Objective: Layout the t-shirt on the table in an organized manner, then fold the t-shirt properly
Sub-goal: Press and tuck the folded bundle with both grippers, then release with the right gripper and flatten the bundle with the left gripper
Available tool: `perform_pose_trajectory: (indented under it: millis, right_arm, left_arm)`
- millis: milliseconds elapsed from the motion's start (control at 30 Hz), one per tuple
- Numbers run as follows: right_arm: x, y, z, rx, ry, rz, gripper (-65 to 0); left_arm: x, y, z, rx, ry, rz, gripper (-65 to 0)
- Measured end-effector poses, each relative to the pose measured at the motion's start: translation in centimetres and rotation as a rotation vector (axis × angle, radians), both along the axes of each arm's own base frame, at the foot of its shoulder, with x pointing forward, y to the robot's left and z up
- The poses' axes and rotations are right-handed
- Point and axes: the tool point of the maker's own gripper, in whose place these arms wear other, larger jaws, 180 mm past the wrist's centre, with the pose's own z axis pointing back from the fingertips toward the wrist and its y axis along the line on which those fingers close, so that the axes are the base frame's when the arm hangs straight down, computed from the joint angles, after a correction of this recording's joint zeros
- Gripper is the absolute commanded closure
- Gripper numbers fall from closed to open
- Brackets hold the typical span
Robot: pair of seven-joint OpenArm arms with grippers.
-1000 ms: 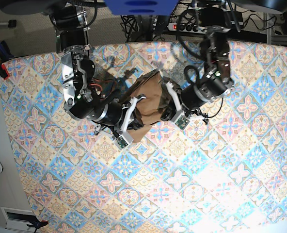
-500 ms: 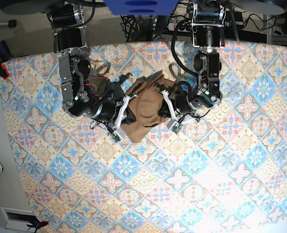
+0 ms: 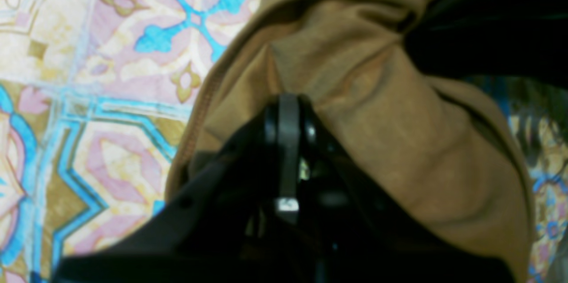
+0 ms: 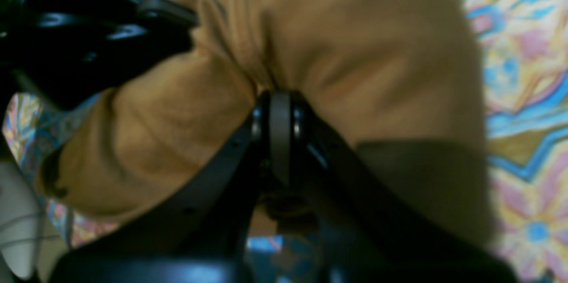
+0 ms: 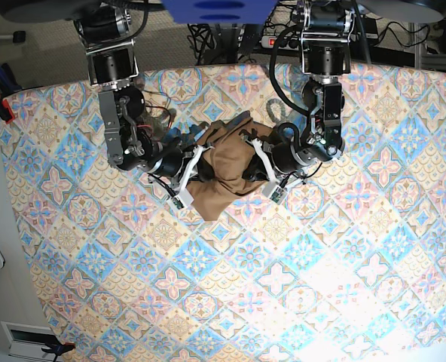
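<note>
Shirt (image 5: 221,170) bunched between arms | both grippers, left (image 5: 255,162) and right (image 5: 193,172), clamped on opposite edges | table (image 5: 298,264).

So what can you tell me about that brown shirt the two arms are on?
The t-shirt is plain tan-brown soft cloth with no print, bunched in a creased heap rather than spread flat. It lies on the patterned table between the arms. The left gripper and right gripper are each shut on a fold of it.
</note>
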Motion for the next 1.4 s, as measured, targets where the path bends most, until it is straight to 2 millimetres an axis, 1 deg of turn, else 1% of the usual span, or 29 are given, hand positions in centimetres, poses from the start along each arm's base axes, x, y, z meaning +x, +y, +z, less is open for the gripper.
perform_pose_trajectory:
  millis: [100, 167, 267, 300, 367, 433, 467, 533, 567, 633, 733, 800, 867, 933, 967, 1000, 1067, 1167, 1200, 1233, 1300, 1400]
  right_arm:
    - [0.0, 0.0, 0.0, 0.001, 0.002, 0.002, 0.0]
    - [-0.1, 0.0, 0.6, -0.022, -0.015, 0.015, 0.0]
    - [0.1, 0.2, 2.9, -0.038, -0.073, 0.033, 0.0]
    - [-0.2, 0.2, 3.5, -0.041, -0.088, 0.040, 0.0]
    - [-1.2, 0.3, 4.1, -0.060, -0.093, 0.061, 0.0]
    - [-1.9, 0.4, 4.9, -0.072, -0.109, 0.080, 0.0]
    - [-1.7, 0.6, 5.7, -0.065, -0.136, 0.082, 0.0]
    - [-0.6, 1.0, 7.8, -0.044, -0.205, 0.078, 0.0]
    - [-0.2, 1.0, 8.3, -0.038, -0.224, 0.075, 0.0]
    - [-0.4, 1.0, 8.0, -0.042, -0.214, 0.076, 0.0]
    - [-1.3, 1.0, 6.4, -0.053, -0.158, 0.085, 0.0]
    - [-1.2, 0.9, 5.6, -0.048, -0.141, 0.075, 0.0]
    - [-1.1, 0.6, 4.4, -0.049, -0.102, 0.065, 0.0]
    - [-1.7, 0.4, 3.0, -0.055, -0.059, 0.061, 0.0]
    - [-1.9, 0.4, 2.7, -0.059, -0.050, 0.066, 0.0]
    - [-1.6, 0.4, 2.7, -0.058, -0.056, 0.064, 0.0]
    - [0.1, 0.4, 4.1, -0.053, -0.105, 0.060, 0.0]
    - [3.2, 0.5, 7.2, -0.040, -0.205, 0.048, 0.0]
    - [3.9, 0.4, 8.0, -0.037, -0.227, 0.043, 0.0]
    - [4.2, 0.4, 8.2, -0.035, -0.233, 0.041, 0.0]
    - [4.0, 0.4, 7.8, -0.037, -0.217, 0.041, 0.0]
    - [2.2, 0.3, 6.4, -0.050, -0.173, 0.045, 0.0]
  left_arm:
    - [-0.1, 0.1, -0.1, 0.020, -0.002, -0.008, 0.0]
    - [0.0, 0.2, 0.4, 0.029, -0.015, -0.010, 0.0]
    - [-0.9, 0.5, 1.2, 0.078, -0.036, -0.019, 0.0]
    - [-1.3, 0.8, 1.4, 0.099, -0.039, -0.023, 0.0]
    - [-1.6, 0.9, 2.1, 0.113, -0.063, -0.025, 0.0]
    - [-1.1, 1.2, 3.4, 0.123, -0.106, -0.022, 0.0]
    - [-0.9, 1.2, 4.0, 0.123, -0.124, -0.020, 0.0]
    - [-0.8, 1.3, 5.0, 0.123, -0.158, -0.015, 0.0]
    - [-1.0, 1.3, 5.4, 0.124, -0.170, -0.013, 0.0]
    - [-1.5, 2.1, 6.1, 0.148, -0.192, -0.016, 0.0]
    - [-1.7, 2.8, 7.5, 0.172, -0.240, -0.016, 0.0]
    - [-1.3, 4.3, 8.9, 0.182, -0.276, 0.035, 0.0]
    - [-1.4, 5.7, 10.2, 0.193, -0.310, 0.082, 0.0]
    - [-1.8, 7.3, 10.7, 0.221, -0.321, 0.120, 0.0]
    - [-2.1, 7.8, 10.8, 0.235, -0.322, 0.131, 0.0]
    - [-2.5, 8.2, 10.8, 0.252, -0.322, 0.134, 0.0]
    - [-3.3, 8.4, 10.5, 0.260, -0.311, 0.122, 0.0]
    - [-4.6, 6.8, 9.3, 0.266, -0.276, 0.053, 0.0]
    - [-4.8, 6.2, 9.3, 0.255, -0.274, 0.040, 0.0]
    - [-5.0, 5.7, 9.3, 0.247, -0.274, 0.028, 0.0]
    - [-5.2, 4.6, 9.3, 0.227, -0.278, 0.004, 0.0]
    - [-5.3, 3.1, 9.5, 0.212, -0.285, -0.037, 0.0]
